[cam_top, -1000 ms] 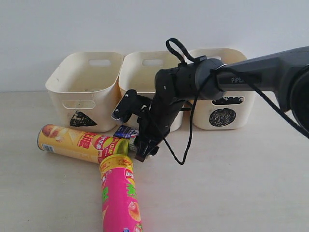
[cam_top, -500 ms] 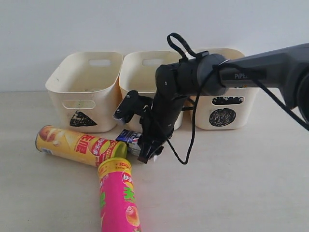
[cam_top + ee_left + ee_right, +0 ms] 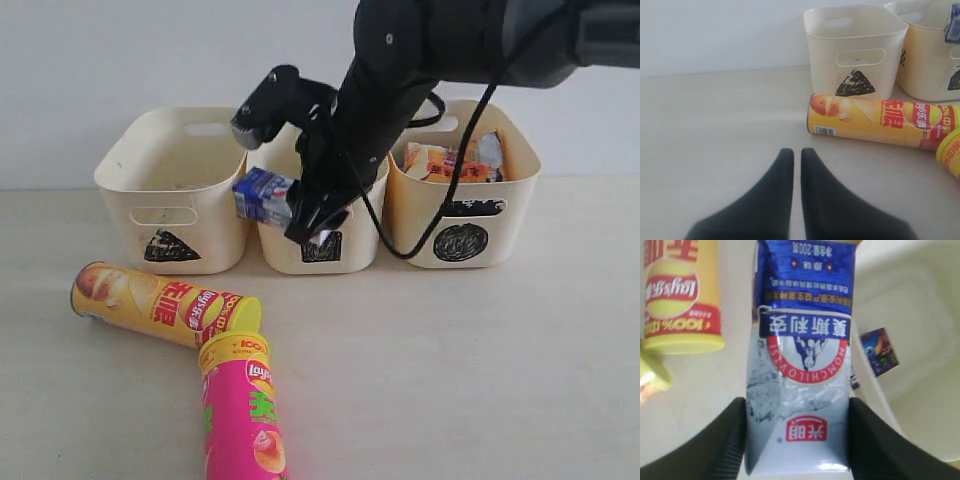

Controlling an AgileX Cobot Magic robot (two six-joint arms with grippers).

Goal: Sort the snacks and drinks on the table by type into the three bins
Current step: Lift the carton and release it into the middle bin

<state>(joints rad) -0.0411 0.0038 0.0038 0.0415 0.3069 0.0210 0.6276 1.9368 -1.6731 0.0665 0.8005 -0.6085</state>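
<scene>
Blue-white carton [image 3: 263, 194], boxy and glossy, is hanging clamped in the right gripper [image 3: 302, 210] by the square-marked bin [image 3: 322, 246]. Three cream plastic bins are lining a white wall. Two chip tubes, yellow [image 3: 160, 304] and pink [image 3: 243, 412], are lying on the beige table [image 3: 480, 360].

From the left wrist, the left gripper [image 3: 796, 153] is hovering with dark fingers almost together, holding nothing.

From the right wrist, fingers [image 3: 730, 440] are pinching the carton's sides, and a purple carton [image 3: 879, 351] is lying inside the bin.

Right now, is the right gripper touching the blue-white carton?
Touching. The right wrist view shows the right gripper with its fingers pressed against both sides of the blue-white carton, no gap.
</scene>
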